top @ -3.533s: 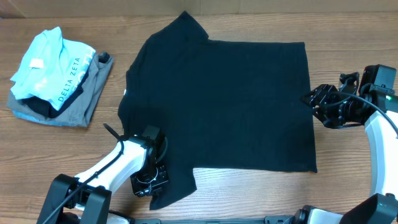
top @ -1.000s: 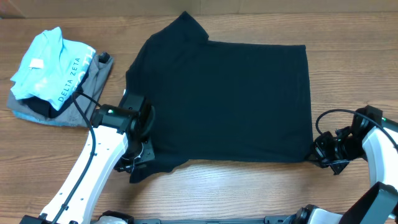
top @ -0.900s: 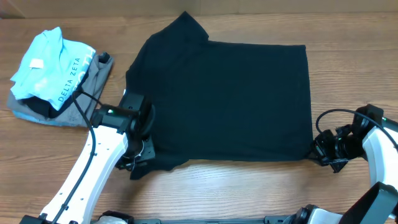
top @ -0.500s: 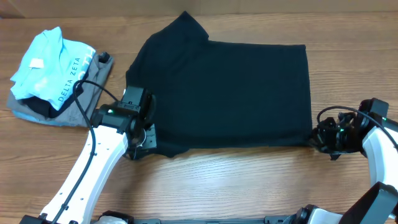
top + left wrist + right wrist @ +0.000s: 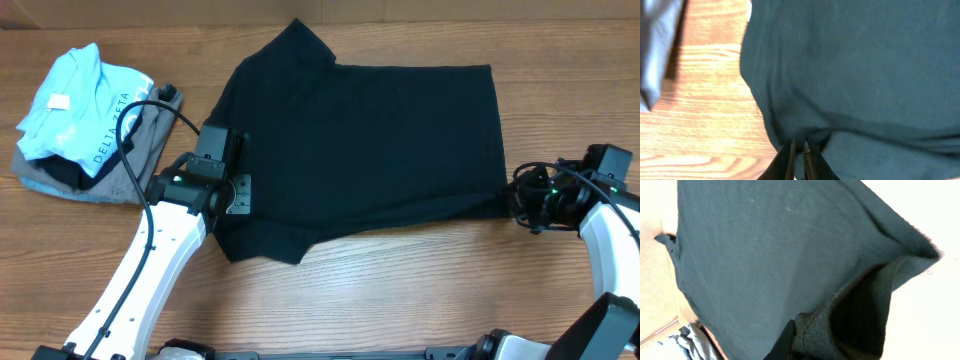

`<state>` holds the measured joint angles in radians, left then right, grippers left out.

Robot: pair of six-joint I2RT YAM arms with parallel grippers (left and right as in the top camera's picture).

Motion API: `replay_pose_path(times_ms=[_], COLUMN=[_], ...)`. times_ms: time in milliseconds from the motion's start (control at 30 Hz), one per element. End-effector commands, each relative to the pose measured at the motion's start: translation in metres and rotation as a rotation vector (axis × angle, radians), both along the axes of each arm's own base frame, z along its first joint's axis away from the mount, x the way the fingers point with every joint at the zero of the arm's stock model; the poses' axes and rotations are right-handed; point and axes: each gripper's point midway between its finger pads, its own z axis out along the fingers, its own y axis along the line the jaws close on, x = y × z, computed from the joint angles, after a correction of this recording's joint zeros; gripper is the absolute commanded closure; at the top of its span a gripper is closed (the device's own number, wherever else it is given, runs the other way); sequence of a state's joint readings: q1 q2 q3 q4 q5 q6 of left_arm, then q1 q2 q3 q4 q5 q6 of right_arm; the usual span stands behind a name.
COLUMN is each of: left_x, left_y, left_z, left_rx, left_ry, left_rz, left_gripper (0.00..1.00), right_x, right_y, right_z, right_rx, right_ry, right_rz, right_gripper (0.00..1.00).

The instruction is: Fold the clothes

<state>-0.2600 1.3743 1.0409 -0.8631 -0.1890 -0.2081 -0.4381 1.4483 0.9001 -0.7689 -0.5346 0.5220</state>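
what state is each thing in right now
black T-shirt, spread on the table, near edge pinched up at the right end
left claw, slightly open above the black T-shirt
right claw, shut on the black T-shirt
light blue shirt, crumpled atop the grey garment
grey garment, folded

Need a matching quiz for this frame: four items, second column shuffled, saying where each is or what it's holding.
1 black T-shirt
2 light blue shirt
3 left gripper
4 right gripper

A far left, on a grey garment
B shut on the T-shirt's right bottom corner
C spread across the middle
D slightly open above the T-shirt's left edge

Pairs: 1-C, 2-A, 3-D, 4-B
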Motion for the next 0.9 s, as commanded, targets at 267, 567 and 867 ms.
replay_pose_path(times_ms=[267,567,867], left_x=[-0.057,-0.099,-0.096], left_y=[-0.07,-0.084,-0.076], left_z=[-0.014,-0.077,-0.111], left_rx=[-0.365,-0.351,-0.279], left_ry=[0.26,0.427,0.47], left_rz=[-0.192,-0.111,-0.096], left_gripper=[0.77,0.52,0.49], right_x=[0.005,0.002,0.002], right_y=[0.021,0.022,0.022], right_z=[-0.012,-0.013,-0.013], right_rx=[0.021,0.025,0.025], right_ry=[0.053,0.066,0.067], right_rz=[0.026,0.026,0.026], right_gripper=[0.96,0.96,0.96])
